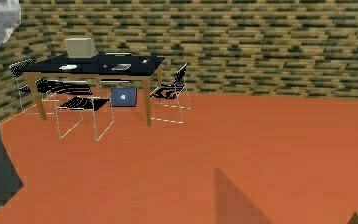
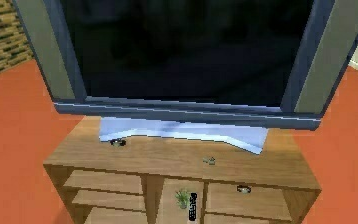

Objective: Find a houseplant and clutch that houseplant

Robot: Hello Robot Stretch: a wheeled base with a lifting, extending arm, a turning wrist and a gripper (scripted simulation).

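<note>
The pincer's state cannot be told. In the wooden stand's [image 2: 107, 158] middle compartment sits a greenish sprig [image 2: 177, 196], perhaps the houseplant, beside a dark oblong [image 2: 192, 207]. A grey-framed television [image 2: 187, 50] stands on top. Ahead, wire chairs [image 1: 84, 110] ring a dark-topped table [image 1: 137, 70] on orange floor [image 1: 237, 150], before brick walls [image 1: 267, 45].

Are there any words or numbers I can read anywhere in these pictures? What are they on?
No words or numbers can be read.
television: its screen is dark and blank.
small dark item in the wooden stand: too small to read.
papers and box on the dark table: too small to read.
</note>
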